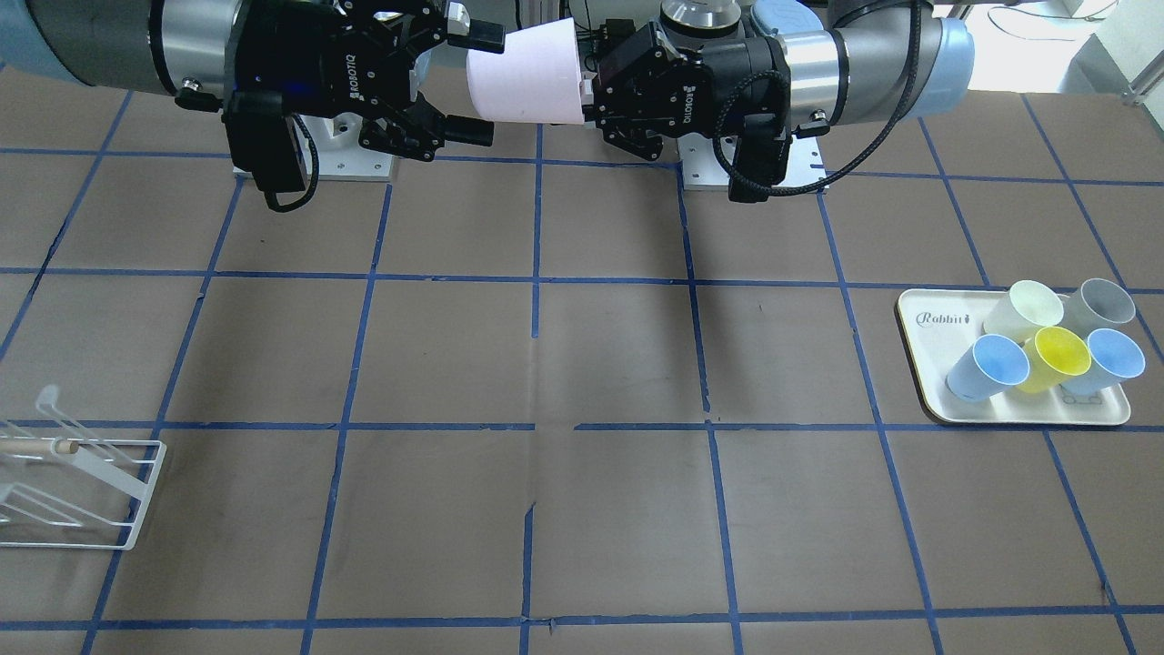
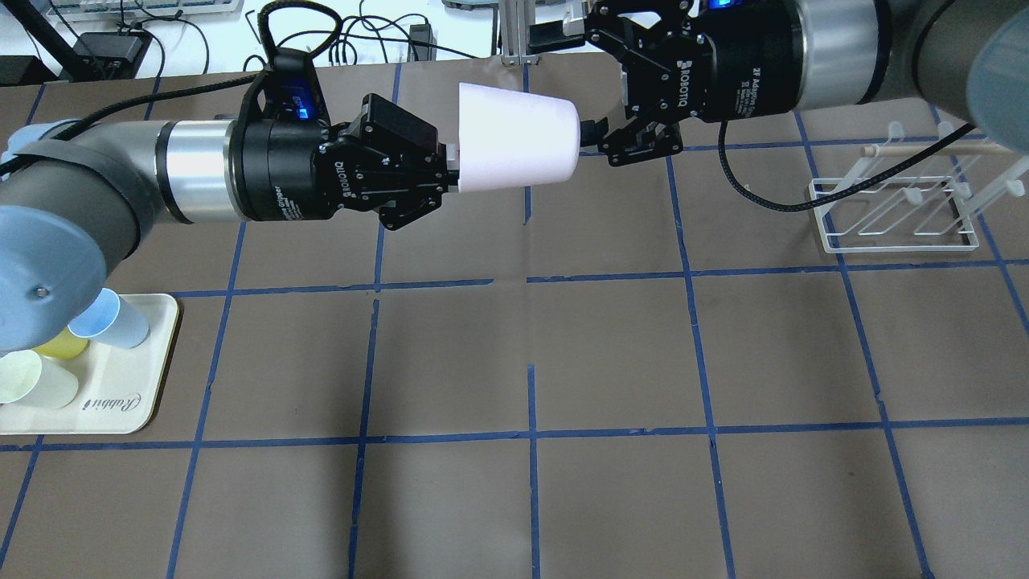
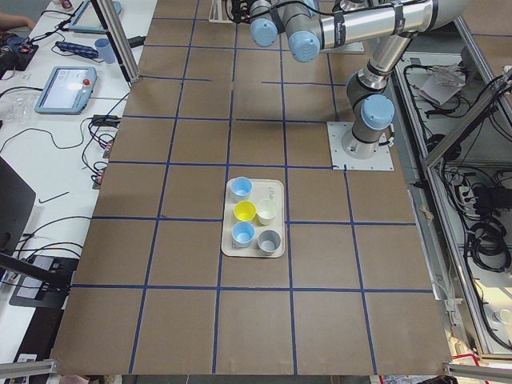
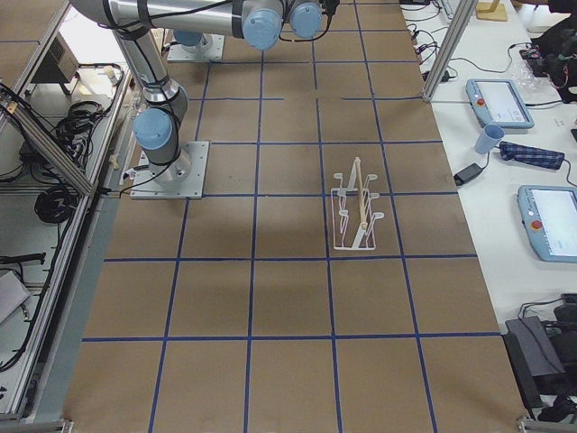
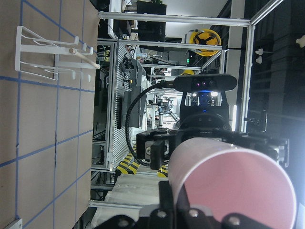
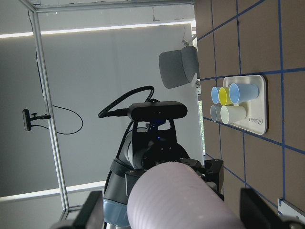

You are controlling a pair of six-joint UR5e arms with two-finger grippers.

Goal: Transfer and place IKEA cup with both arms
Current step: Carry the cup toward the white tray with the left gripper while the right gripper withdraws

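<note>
The IKEA cup (image 2: pixel 518 137) hangs on its side above the bench, in the upper middle of the overhead frame. The left gripper (image 2: pixel 450 165) has its jaws clamped on the wide rim, which leaves the narrow base free for the right gripper (image 1: pixel 477 84); its spread jaws flank that end without pinching. Bare bench lies below, and the wire rack (image 2: pixel 892 217) stands well apart near the right edge.
</note>
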